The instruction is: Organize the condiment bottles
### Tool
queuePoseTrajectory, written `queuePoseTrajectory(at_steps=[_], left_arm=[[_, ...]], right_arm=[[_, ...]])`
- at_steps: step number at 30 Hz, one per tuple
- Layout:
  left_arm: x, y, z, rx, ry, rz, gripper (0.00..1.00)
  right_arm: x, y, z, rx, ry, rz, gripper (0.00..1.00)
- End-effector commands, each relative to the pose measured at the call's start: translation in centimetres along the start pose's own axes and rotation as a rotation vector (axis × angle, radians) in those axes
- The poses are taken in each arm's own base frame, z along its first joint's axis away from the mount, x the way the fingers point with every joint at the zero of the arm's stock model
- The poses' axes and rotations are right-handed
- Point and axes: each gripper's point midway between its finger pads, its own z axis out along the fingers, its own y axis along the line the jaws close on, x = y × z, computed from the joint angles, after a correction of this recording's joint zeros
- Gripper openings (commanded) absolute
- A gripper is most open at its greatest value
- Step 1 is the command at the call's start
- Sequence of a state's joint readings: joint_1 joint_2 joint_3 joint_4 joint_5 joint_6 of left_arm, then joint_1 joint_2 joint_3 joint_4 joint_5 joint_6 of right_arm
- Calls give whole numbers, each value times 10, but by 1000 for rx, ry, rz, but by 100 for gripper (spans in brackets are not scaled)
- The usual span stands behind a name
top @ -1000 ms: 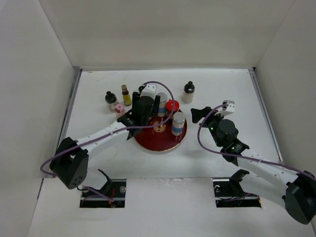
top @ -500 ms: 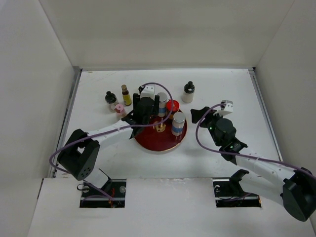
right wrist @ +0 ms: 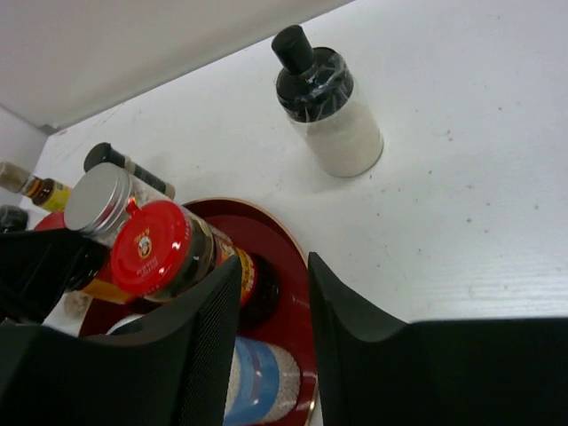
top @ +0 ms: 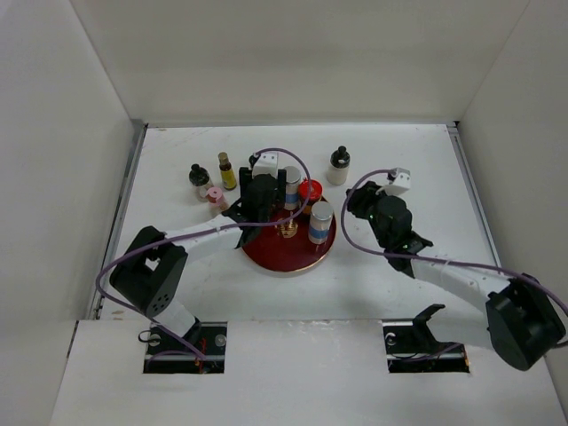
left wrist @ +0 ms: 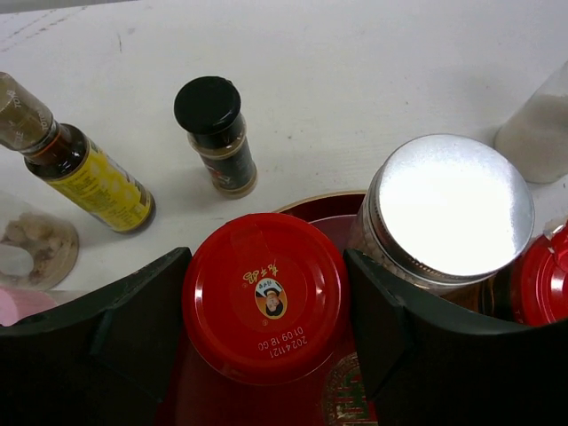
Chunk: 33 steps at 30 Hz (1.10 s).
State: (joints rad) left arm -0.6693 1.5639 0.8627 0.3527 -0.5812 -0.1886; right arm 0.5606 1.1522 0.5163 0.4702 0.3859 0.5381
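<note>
My left gripper (top: 261, 201) is over the back left of the round dark-red tray (top: 271, 259). In the left wrist view it (left wrist: 266, 306) is shut on a red-capped dark jar (left wrist: 264, 293) standing on the tray. A second red-capped jar (top: 310, 189) and two silver-capped blue-banded shakers (top: 292, 177) (top: 320, 216) stand on the tray. My right gripper (top: 359, 203) is open and empty, just right of the tray. On the table are a slim yellow bottle (top: 227, 171), a black-capped bottle (top: 200, 180), a pink-capped one (top: 214, 195) and a black-capped white bottle (top: 338, 166).
The white walls enclose the table on three sides. In the right wrist view the open jaws (right wrist: 272, 266) frame the tray's right rim (right wrist: 286, 232), with the white bottle (right wrist: 330, 111) beyond. The left wrist view shows the yellow bottle (left wrist: 84, 173) and another black-capped bottle (left wrist: 216, 133) behind the tray.
My right gripper has moved left and back toward the tray's right edge. My left gripper stays on the red-capped jar; its elbow has swung inward.
</note>
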Motion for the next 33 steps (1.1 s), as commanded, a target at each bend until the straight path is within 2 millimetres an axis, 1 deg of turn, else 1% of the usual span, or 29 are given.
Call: queuePoseTrajectory(at_steps=[1,2,3,4,6,8,10,12,13,14,16,18,19,21,25,29,33], left_arm=[[-50,-3,0,-15,-177,-100,54],[-52,-3,1,-16,-182,-99,54],[-52,-1,2,-26,-186,-97,54],[-52,0,3,-31,-188,-96,54],[-53,3,5,-40,-192,-94,54],[-52,3,5,-41,-195,-95,56],[-52,3,5,-41,-196,-95,62],[-48,5,3,-45,-192,-105,70],[-42,4,-2,-36,-181,-118,81],[-42,4,-2,-36,-181,-119,81],[-38,3,-7,-29,-175,-137,85],[-38,3,-14,-19,-182,-170,89],[-37,4,-17,-12,-184,-191,90],[-37,4,-24,5,-190,-246,91],[-37,4,-37,46,-200,-319,91],[-37,5,-51,84,-212,-358,91],[-39,9,-63,114,-239,-385,91]], right_arm=[[-26,15,21,4,-50,4,47],[-26,14,29,14,-49,-6,55],[-27,13,37,22,-50,-14,61],[-27,11,45,34,-41,-23,66],[-28,8,60,47,-37,-36,72],[-28,2,76,70,-25,-46,74],[-31,-5,91,83,-25,-51,74],[-35,-10,104,93,-25,-55,72],[-36,-15,123,95,-5,-75,71],[-35,-16,125,95,-1,-77,71],[-33,-17,134,93,15,-92,72],[-29,-18,141,90,39,-106,76],[-26,-16,143,80,51,-114,81],[-19,-11,147,50,76,-146,87],[-7,-14,158,56,132,-194,92],[-3,-17,172,85,158,-225,92],[-1,-18,183,99,173,-240,87]])
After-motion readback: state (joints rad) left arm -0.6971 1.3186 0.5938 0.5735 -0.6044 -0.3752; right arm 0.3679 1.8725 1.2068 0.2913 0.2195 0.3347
